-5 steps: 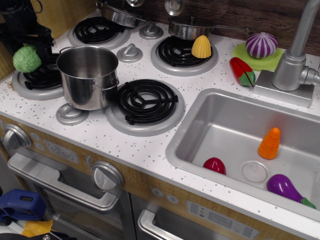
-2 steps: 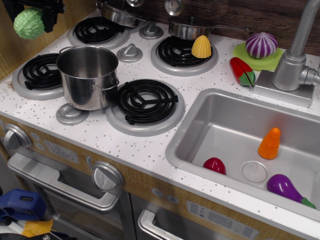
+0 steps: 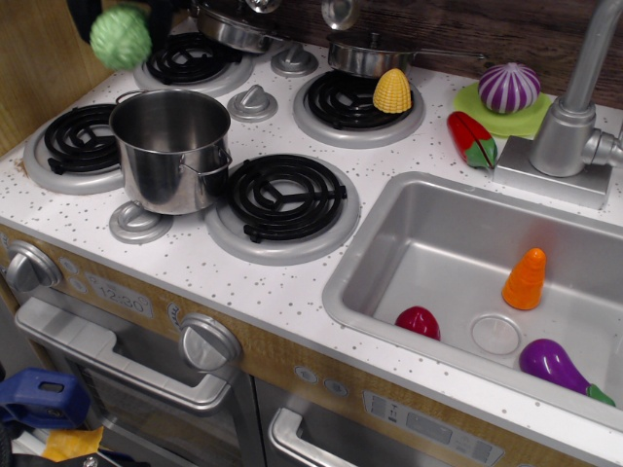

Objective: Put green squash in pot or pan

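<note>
Carrying the green squash (image 3: pixel 121 38), the jaws were clamped on it, slightly left of the pot (image 3: pixel 173 146); next it needed lowering inside.

You have yellow corn (image 3: pixel 392 91) at twelve o'clock, an orange carrot (image 3: pixel 526 278) and purple eggplant (image 3: pixel 555 365) in the sink (image 3: pixel 389 243) around four.
</note>
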{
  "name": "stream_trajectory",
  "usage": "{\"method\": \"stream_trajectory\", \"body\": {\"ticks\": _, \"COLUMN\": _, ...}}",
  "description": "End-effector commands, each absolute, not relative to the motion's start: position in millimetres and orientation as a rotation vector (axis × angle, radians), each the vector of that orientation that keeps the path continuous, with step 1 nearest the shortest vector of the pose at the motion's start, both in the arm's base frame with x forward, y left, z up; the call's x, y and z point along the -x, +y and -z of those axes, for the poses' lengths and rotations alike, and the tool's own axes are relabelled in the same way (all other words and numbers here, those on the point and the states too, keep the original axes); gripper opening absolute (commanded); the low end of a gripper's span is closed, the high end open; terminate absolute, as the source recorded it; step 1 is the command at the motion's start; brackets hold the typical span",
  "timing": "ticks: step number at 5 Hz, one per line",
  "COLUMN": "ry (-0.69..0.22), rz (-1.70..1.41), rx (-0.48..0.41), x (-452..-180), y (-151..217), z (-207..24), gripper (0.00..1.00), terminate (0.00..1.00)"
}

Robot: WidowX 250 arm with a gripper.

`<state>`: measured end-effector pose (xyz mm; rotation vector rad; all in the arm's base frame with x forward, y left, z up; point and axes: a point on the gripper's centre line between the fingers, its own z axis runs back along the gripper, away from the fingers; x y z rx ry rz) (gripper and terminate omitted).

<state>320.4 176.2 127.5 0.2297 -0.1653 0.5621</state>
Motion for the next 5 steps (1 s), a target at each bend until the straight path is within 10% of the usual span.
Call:
{"method": "stream_trajectory", "body": {"ticks": 1, "ry": -0.28, "rz": -0.644, "rx": -0.192, "x": -307, "y": 150, "z": -136, "gripper": 0.0, "terminate": 0.0}}
{"method": "stream_trajectory", "body": {"ticks": 2, "ry": -0.317, "rz": -0.656, "rx": -0.17, "x": -304, "y": 150, "z": -126, "gripper": 1.0, "terminate": 0.0}}
{"method": "stream_trajectory", "body": {"ticks": 4, "ry": -0.317, "rz": -0.656, "rx": -0.17, "x": -304, "y": 150, "z": -126, "gripper": 1.0, "terminate": 0.0}}
{"method": "stream_trajectory", "body": {"ticks": 5, "ry": -0.317, "rz": -0.656, "rx": -0.17, "x": -304, "y": 150, "z": -126, "gripper": 1.0, "terminate": 1.0}}
